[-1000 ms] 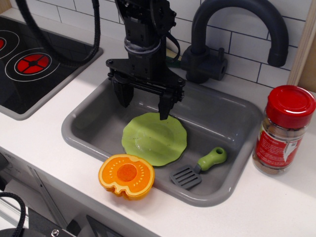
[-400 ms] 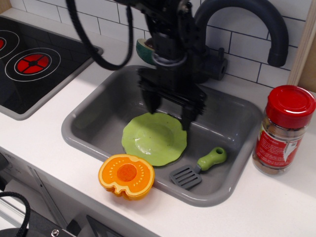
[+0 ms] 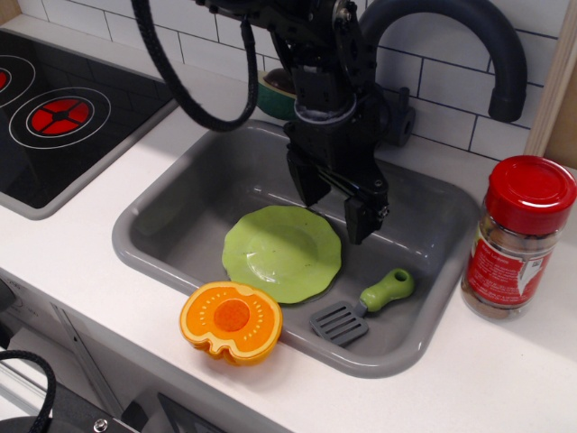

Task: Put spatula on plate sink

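The tool point(image 3: 335, 206) hangs over the back half of the sink point(image 3: 162, 257), its two dark fingers spread apart and holding nothing. It sits above the far right rim of the plate point(image 3: 281, 253) and up-left of the spatula point(image 3: 363, 306), with clear air between the fingertips and both.

The spatula lies flat on the sink floor toward the front right corner of the basin, just beside the plate but not on it. Its slotted grey blade points toward the front edge of the surface and its green handle angles back toward the right wall. That angle matters: the chunky handle is the part raised enough to pinch, so the spread fingers probably need to straddle it across its width, which seems to call for travel forward and to the right, then a descent.

The plate rests in the middle of the basin, bare and free to receive the spatula. An orange slice-shaped toy point(image 3: 231, 320) straddles the sink's front rim, touching or overlapping the plate's near edge, so a low carry across there could knock it. A red-lidded jar point(image 3: 517, 238) stands on the surface by the right edge, and the faucet point(image 3: 433, 54) arches over the back.
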`<action>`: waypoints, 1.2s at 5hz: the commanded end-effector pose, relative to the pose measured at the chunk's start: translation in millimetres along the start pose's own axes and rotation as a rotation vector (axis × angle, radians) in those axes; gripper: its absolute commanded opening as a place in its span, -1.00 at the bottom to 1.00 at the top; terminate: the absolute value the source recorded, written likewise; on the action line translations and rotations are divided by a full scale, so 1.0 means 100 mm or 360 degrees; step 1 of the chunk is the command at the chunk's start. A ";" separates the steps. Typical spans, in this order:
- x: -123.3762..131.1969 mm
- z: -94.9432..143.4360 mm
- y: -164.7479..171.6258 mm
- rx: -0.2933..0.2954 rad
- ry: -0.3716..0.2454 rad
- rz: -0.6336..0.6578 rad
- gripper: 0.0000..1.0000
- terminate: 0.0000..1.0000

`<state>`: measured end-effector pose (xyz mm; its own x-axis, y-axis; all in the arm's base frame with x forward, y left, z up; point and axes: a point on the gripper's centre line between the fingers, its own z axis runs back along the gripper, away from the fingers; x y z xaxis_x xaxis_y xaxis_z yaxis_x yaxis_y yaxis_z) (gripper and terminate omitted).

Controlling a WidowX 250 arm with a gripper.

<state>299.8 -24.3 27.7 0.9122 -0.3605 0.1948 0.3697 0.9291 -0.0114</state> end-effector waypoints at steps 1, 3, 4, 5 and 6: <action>-0.04 -0.02 -0.25 0.0037 -0.0064 -0.0152 1.00 -1.00; -0.05 -0.09 -0.46 0.0045 -0.0095 -0.0167 1.00 -1.00; 0.01 -0.19 -0.54 0.0054 -0.0105 -0.0165 1.00 -1.00; 0.04 -0.28 -0.58 0.0055 -0.0117 -0.0171 1.00 -1.00; 0.05 -0.37 -0.58 0.0063 -0.0133 -0.0179 1.00 -1.00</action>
<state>285.7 -72.1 -15.8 0.8632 -0.4471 0.2344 0.4497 0.8920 0.0454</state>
